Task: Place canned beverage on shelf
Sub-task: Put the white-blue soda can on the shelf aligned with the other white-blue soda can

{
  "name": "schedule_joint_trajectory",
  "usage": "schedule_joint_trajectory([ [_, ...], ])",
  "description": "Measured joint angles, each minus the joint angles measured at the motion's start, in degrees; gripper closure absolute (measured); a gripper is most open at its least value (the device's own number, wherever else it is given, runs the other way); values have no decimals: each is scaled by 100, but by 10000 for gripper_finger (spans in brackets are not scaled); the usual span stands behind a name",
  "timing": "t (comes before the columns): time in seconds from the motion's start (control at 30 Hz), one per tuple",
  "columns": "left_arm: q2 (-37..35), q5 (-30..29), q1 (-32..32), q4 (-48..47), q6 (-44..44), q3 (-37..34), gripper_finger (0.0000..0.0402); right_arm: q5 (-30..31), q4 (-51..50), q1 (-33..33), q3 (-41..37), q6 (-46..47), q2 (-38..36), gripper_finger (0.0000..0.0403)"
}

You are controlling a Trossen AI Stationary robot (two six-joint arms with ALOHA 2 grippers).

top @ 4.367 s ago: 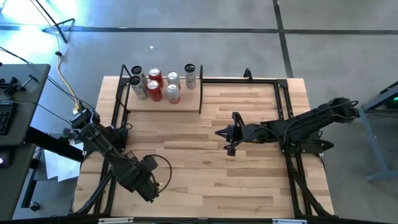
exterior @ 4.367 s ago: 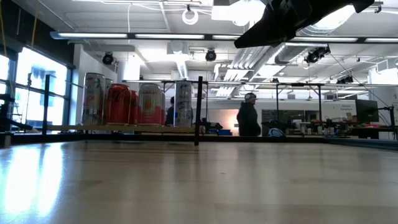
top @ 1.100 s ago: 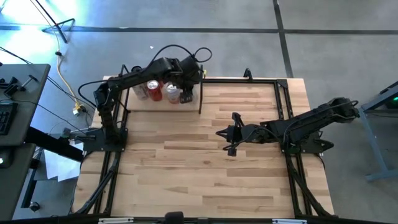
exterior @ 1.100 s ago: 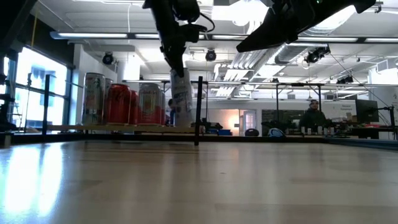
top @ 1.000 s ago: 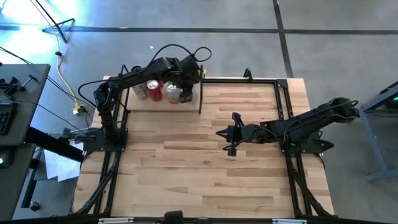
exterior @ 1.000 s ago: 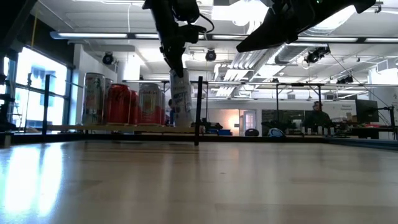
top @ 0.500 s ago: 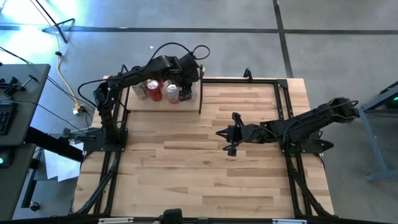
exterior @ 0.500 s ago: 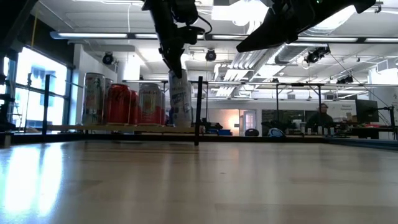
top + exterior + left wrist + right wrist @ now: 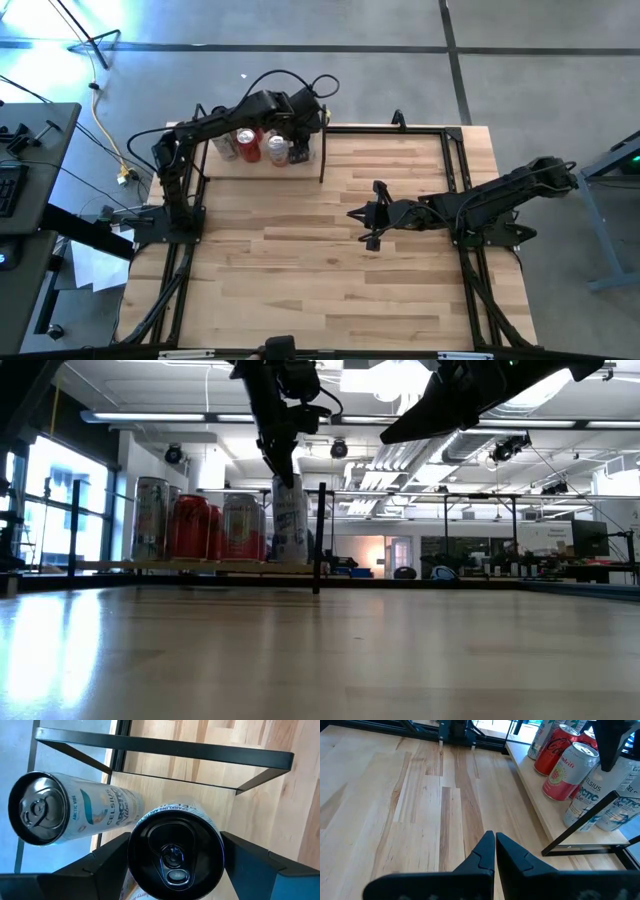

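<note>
A white canned beverage (image 9: 290,520) with a dark top (image 9: 175,852) stands near the right end of the shelf (image 9: 262,170), beside its black end frame (image 9: 320,535). My left gripper (image 9: 283,472) comes down on it from above and has it between its fingers. Red and silver cans (image 9: 247,143) stand on the board to its left, and another white can (image 9: 65,810) stands behind it. My right gripper (image 9: 350,214) hangs shut over the middle of the table, touching nothing. My left gripper pinches the can's upper end between its two fingers, one on each side wall just below the rim (image 9: 131,857). The fingers (image 9: 107,857) come from above, slanting steeply down. The can stands nearly upright with its base (image 9: 576,826) down at the shelf board.
The shelf's black end frame (image 9: 165,750) stands close to the held can on the right. A black frame (image 9: 455,160) runs round the table's far right. The wood tabletop (image 9: 320,270) lies bare in front of the shelf.
The held can leaned a second ago, with its lower end toward the shelf's end frame. It now stands nearly upright. My left gripper has moved from the table's front left to the shelf and has the can between its fingers.
</note>
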Motion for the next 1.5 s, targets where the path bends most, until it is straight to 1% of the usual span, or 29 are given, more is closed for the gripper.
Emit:
schedule_joint_trajectory([
  [0.27,167,-8,-15,72,10,37,123,-1,-1,2,0,0,0,403],
  [0.97,165,-161,13,53,-189,15,123,-1,-15,1,0,0,0,403],
  [1.2,167,16,-4,29,-77,15,123,0,-15,0,0,-1,0,403],
  [1.33,173,88,-2,-11,-57,7,109,0,-13,0,0,0,0,403],
  [1.4,227,146,-7,-204,-28,-42,98,0,-13,1,0,0,0,403],
  [1.5,220,136,-11,-108,-25,-30,80,0,-13,0,0,0,0,403],
])
